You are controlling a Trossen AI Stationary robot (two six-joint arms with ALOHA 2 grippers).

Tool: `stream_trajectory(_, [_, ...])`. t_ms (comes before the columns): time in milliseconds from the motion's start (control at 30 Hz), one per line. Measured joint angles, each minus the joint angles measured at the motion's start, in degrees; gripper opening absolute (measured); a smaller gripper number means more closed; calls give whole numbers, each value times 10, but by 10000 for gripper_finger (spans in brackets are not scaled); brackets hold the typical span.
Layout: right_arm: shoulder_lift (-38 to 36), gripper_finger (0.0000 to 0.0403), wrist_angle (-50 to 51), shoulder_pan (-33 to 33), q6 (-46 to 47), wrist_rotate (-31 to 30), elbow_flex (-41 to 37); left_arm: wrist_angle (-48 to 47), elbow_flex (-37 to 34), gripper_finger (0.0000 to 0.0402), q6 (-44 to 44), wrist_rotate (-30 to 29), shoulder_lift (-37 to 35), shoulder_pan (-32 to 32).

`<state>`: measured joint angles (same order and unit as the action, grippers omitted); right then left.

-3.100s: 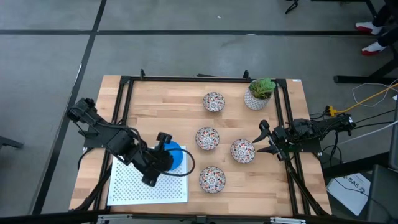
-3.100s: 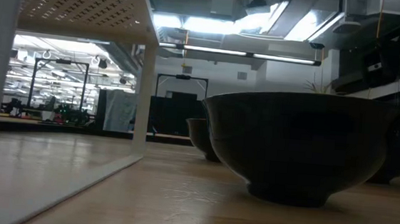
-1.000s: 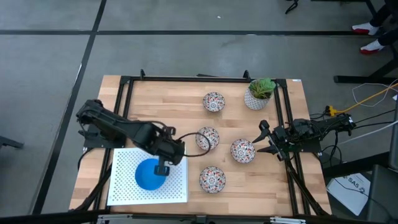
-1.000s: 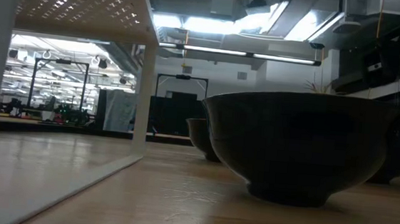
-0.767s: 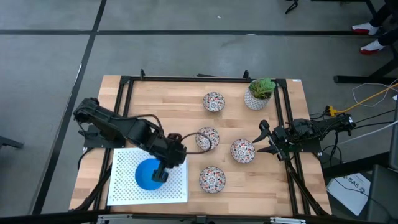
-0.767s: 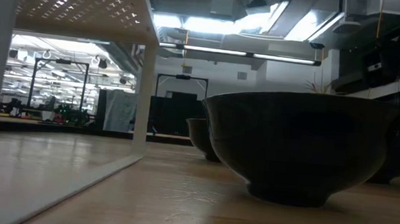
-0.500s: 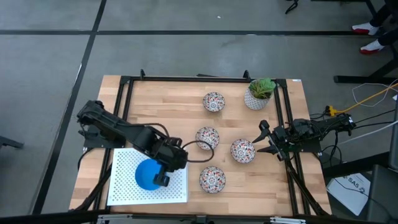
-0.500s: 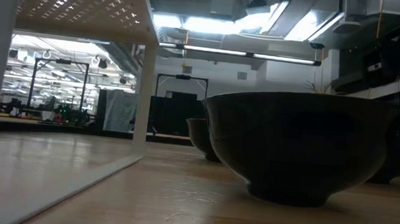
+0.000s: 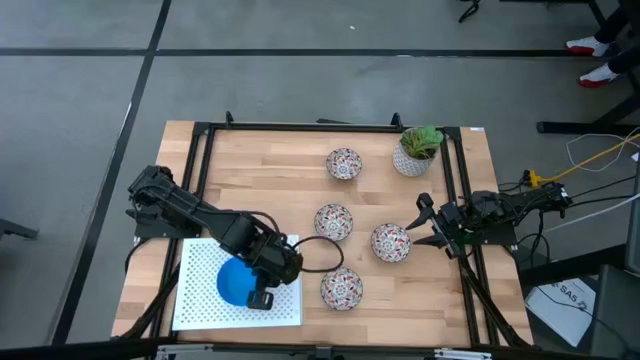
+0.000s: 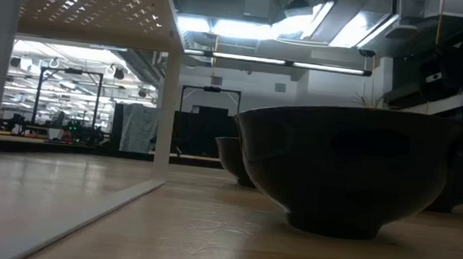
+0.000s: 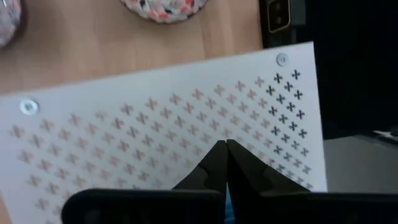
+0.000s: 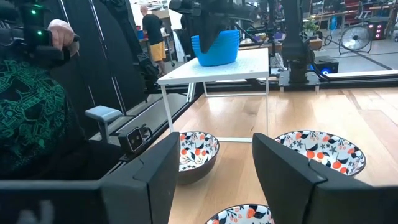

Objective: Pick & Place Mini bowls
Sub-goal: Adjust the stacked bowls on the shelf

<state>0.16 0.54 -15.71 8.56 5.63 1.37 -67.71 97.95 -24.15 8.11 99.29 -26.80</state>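
1. The left gripper [image 9: 260, 299] hangs over the white perforated shelf [image 9: 200, 305] at the near left of the counter [image 9: 270, 170], its fingers pressed together with nothing between them; the left wrist view shows the two dark tips meeting over the cross-punched sheet.
2. A stack of blue mini bowls [image 9: 236, 281] stands on that shelf, just beside the left gripper on the side away from the patterned bowls. From the right wrist view the blue stack [image 12: 215, 47] sits on the raised white shelf, with the left arm above it.
3. Four floral mini bowls lie on the bare wood. One [image 9: 341, 288] is near the left gripper, past the shelf's edge. A second [image 9: 333, 221] lies farther back, and a third [image 9: 344, 163] at the far side.
4. The right gripper [image 9: 424, 226] rests at the counter's right edge, jaws moderately spread and empty. The fourth floral bowl [image 9: 390, 242] is just beside its tips.
5. A white pot with a green plant [image 9: 414, 150] stands behind the right gripper, at the far corner.
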Motion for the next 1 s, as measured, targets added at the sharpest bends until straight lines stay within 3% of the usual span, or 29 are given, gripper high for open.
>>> stream_trajectory(333, [0, 200, 0, 0, 0, 0, 0, -69, 0, 2, -121, 2, 0, -43])
stream_trajectory(1000, [0, 200, 0, 0, 0, 0, 0, -125, 0, 1, -277, 1, 0, -113])
